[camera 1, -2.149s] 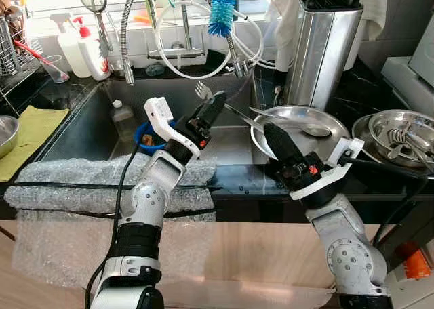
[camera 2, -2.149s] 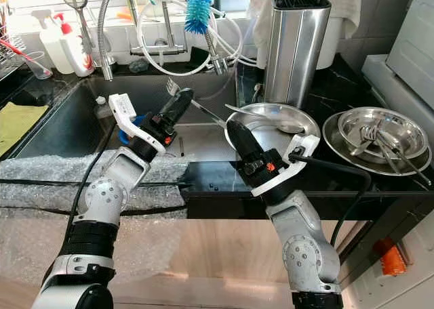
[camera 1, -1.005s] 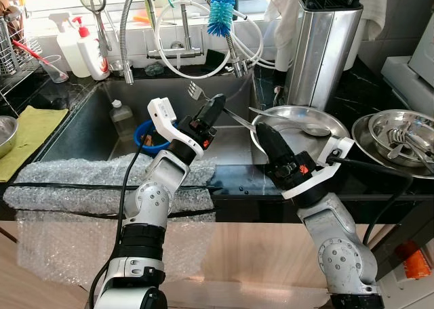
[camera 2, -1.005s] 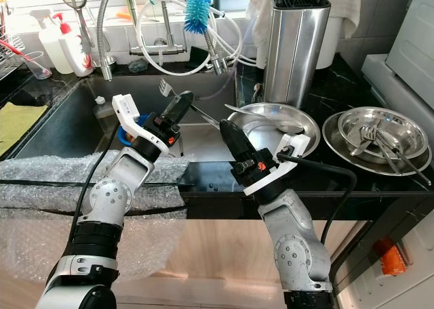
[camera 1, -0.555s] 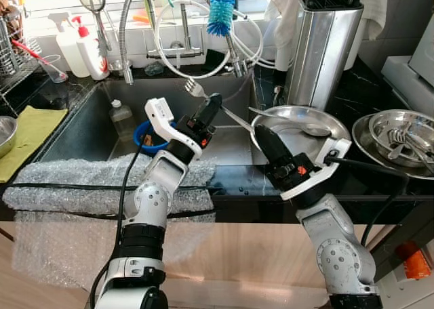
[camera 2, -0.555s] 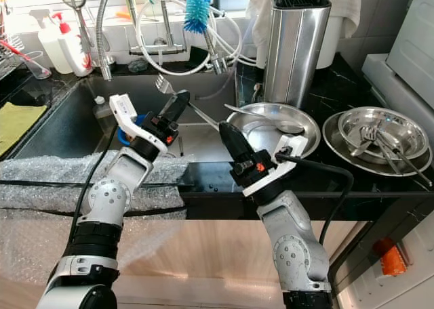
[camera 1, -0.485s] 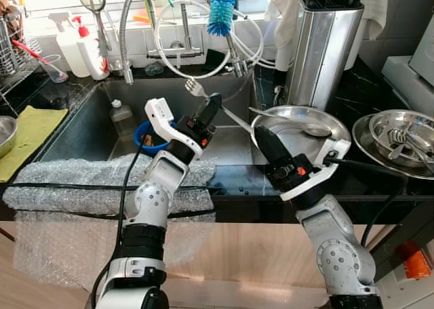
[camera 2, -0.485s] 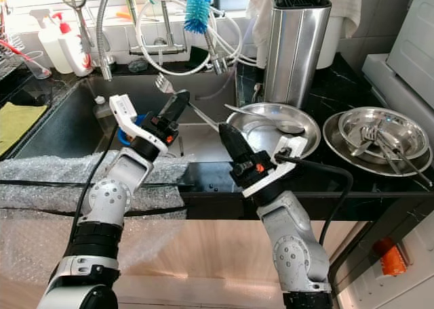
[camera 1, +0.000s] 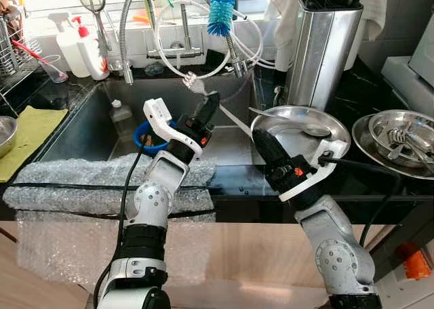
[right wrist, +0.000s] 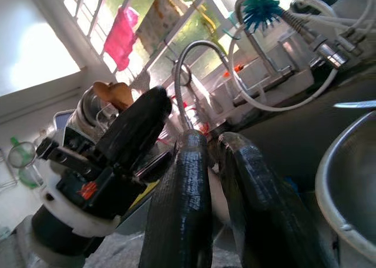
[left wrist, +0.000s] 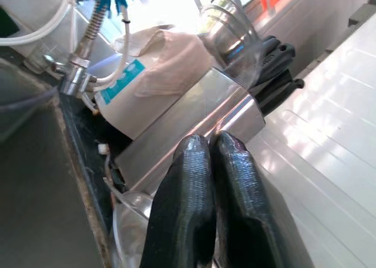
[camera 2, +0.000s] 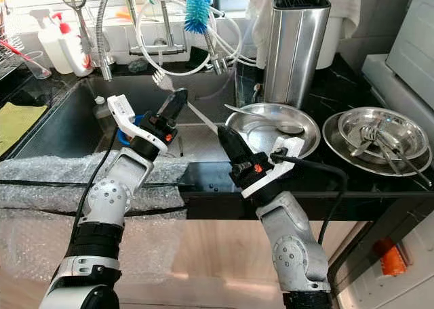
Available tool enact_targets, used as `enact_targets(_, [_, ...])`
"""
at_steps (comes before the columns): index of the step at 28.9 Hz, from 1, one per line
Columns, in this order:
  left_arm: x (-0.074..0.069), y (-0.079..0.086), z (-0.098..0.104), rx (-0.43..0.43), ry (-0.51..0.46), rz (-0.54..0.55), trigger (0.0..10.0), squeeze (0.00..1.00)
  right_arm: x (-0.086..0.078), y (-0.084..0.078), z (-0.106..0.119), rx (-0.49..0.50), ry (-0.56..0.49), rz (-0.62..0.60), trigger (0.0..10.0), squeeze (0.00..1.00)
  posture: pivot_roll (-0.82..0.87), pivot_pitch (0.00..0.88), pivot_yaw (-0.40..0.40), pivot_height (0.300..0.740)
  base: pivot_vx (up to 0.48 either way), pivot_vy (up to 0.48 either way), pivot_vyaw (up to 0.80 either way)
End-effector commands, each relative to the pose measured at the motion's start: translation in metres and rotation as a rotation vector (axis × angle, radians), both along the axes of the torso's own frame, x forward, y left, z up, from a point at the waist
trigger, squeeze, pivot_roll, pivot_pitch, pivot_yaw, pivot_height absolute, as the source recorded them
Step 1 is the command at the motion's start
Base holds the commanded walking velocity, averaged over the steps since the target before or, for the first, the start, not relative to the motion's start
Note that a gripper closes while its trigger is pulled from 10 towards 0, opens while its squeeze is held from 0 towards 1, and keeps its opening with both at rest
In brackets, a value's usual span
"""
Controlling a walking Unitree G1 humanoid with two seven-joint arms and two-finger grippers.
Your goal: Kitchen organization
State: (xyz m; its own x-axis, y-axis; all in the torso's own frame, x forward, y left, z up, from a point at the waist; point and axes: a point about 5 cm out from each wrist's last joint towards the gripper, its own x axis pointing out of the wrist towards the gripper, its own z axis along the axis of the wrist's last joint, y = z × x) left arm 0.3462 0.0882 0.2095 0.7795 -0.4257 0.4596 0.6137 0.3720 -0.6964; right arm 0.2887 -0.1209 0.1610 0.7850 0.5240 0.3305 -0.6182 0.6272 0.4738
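Two silver arms reach over the near edge of one dark sink (camera 1: 88, 122). The left gripper (camera 1: 207, 106) is raised above the basin with its black fingers clenched on one fork (camera 1: 203, 95); in the left wrist view the two fingers (left wrist: 194, 180) press tightly together. The fork is slim, bright metal, its tines blurred and pointing up and far-left toward the taps, its handle running down to the right toward the near rim of the round steel plate (camera 1: 288, 122). The right gripper (camera 1: 261, 143) sits just right of the sink at that plate's near-left edge, fingers drawn nearly together with the end of the fork's handle between them, only a thin gap showing in the right wrist view.

One spoon (camera 1: 298, 126) lies in the plate. Farther right, one steel bowl (camera 1: 407, 129) sits on a second plate and holds several utensils, too tangled to count. One tall steel knife block (camera 1: 322, 48) stands behind the plate. Two gooseneck taps (camera 1: 132, 24) rise at the far side, with one blue bottle brush (camera 1: 220, 14), two white bottles (camera 1: 85, 48) at far left, and one sheet of bubble wrap (camera 1: 88, 180) over the near counter edge
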Motion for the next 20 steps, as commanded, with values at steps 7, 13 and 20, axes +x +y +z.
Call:
enact_targets(7, [0.001, 0.002, 0.005, -0.047, 0.004, 0.014, 0.0, 0.0, 0.004, 0.001, 0.009, -0.008, -0.03, -0.009, 10.0, 1.0, -0.03, 0.015, 0.09, 0.74, 0.0, 0.0, 0.0])
enact_targets(13, [0.004, 0.009, 0.011, -0.07, 0.004, 0.071, 0.0, 0.0, 0.006, -0.001, 0.014, -0.041, -0.051, -0.062, 10.0, 1.0, -0.03, 0.016, 0.091, 0.74, 0.0, 0.0, 0.0])
enact_targets(20, [0.015, 0.055, 0.03, 0.085, -0.031, 0.472, 10.0, 0.0, 0.014, -0.011, 0.06, -0.23, -0.254, -0.334, 10.0, 0.0, -0.03, 0.017, 0.092, 0.74, 0.0, 0.0, 0.0])
